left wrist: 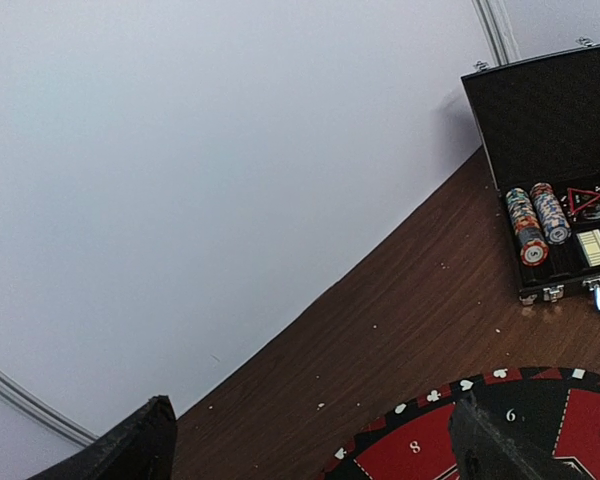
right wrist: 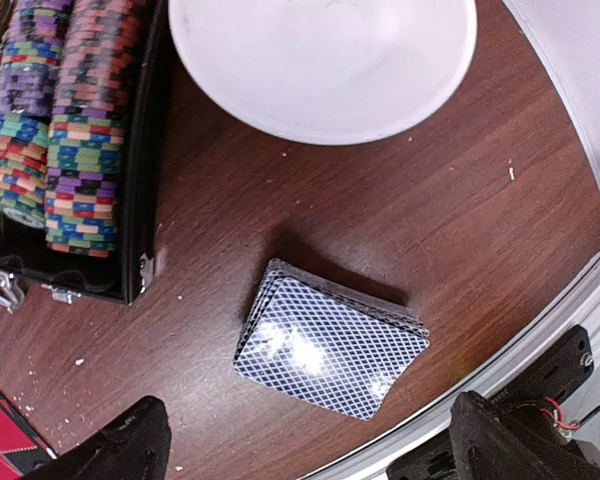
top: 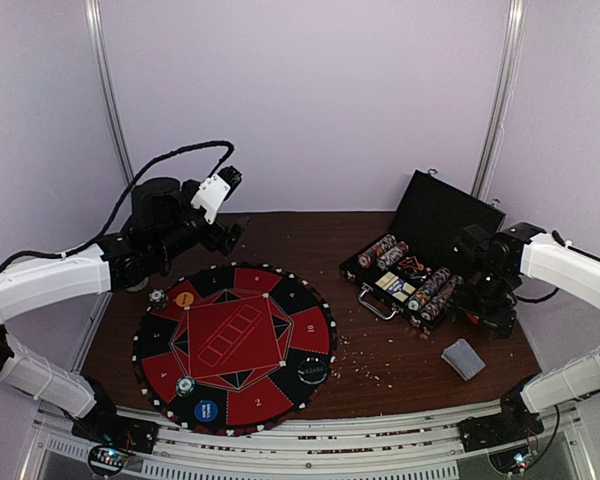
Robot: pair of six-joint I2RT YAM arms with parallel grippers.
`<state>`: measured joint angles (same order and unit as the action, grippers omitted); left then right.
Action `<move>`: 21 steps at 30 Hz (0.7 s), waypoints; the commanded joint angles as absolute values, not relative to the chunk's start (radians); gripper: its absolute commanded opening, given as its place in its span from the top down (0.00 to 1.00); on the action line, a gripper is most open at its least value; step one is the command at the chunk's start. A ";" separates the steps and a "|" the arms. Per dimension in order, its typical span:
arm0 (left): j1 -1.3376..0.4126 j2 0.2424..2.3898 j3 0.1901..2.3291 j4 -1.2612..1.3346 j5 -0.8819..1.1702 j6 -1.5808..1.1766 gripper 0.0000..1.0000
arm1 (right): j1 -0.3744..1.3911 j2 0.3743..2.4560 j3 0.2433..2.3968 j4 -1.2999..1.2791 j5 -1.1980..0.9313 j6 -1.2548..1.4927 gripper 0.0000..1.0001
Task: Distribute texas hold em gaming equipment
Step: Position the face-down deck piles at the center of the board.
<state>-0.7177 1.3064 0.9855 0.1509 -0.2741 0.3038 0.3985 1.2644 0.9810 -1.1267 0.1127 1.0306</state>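
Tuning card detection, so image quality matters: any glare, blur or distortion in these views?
Right wrist: two glare patches on the deck, a blown-out, blurry white shape at top, chips sharp. Left wrist: tilted view, near fingers dark and soft, case clear. Top: posts splay outward toward the top, mat evenly lit, no strong glare.

A black hinged case (top: pixel 448 216) sits open on the right of the brown wooden table (top: pixel 400 385), lid upright (a silver handle (top: pixel 377 303) on its near side). A round red-and-black mat (top: pixel 230 345) lies close by on the left. Pale specks (top: pixel 365 352) dot the wood between them.
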 commanded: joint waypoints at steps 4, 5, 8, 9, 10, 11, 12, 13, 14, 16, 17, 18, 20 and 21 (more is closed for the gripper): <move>-0.708 1.291 0.973 0.207 -0.257 0.294 0.02 | 0.372 1.267 0.882 -1.069 0.132 1.342 0.00; -0.707 1.292 0.975 0.207 -0.257 0.295 0.02 | 0.369 1.261 0.858 -1.058 0.116 1.369 0.00; -0.707 1.297 0.975 0.206 -0.255 0.296 0.02 | 0.367 1.242 0.779 -1.006 0.082 1.427 0.00; -0.707 1.298 0.975 0.205 -0.255 0.296 0.02 | 0.367 1.238 0.752 -0.985 0.078 1.431 0.00; -0.707 1.298 0.975 0.206 -0.255 0.296 0.02 | 0.365 1.236 0.734 -0.961 0.078 1.428 0.00; -0.708 1.299 0.974 0.206 -0.253 0.296 0.02 | 0.364 1.238 0.720 -0.939 0.079 1.421 0.00; -0.708 1.300 0.973 0.206 -0.250 0.297 0.02 | 0.364 1.240 0.710 -0.908 0.077 1.410 0.00; -0.708 1.299 0.972 0.204 -0.248 0.297 0.02 | 0.361 1.245 0.706 -0.886 0.071 1.398 0.00; -0.708 1.299 0.971 0.204 -0.245 0.298 0.02 | 0.362 1.252 0.705 -0.867 0.067 1.386 0.00; -0.708 1.301 0.971 0.204 -0.246 0.299 0.02 | 0.362 1.265 0.708 -0.848 0.060 1.363 0.00; -0.708 1.301 0.971 0.204 -0.246 0.300 0.02 | 0.362 1.268 0.710 -0.845 0.058 1.358 0.00; -0.708 1.299 0.972 0.204 -0.246 0.300 0.02 | 0.362 1.270 0.710 -0.844 0.055 1.357 0.00; -0.708 1.301 0.970 0.203 -0.245 0.302 0.02 | 0.362 1.269 0.705 -0.844 0.047 1.362 0.00; -0.707 1.302 0.970 0.203 -0.243 0.303 0.02 | 0.362 1.267 0.702 -0.848 0.044 1.368 0.00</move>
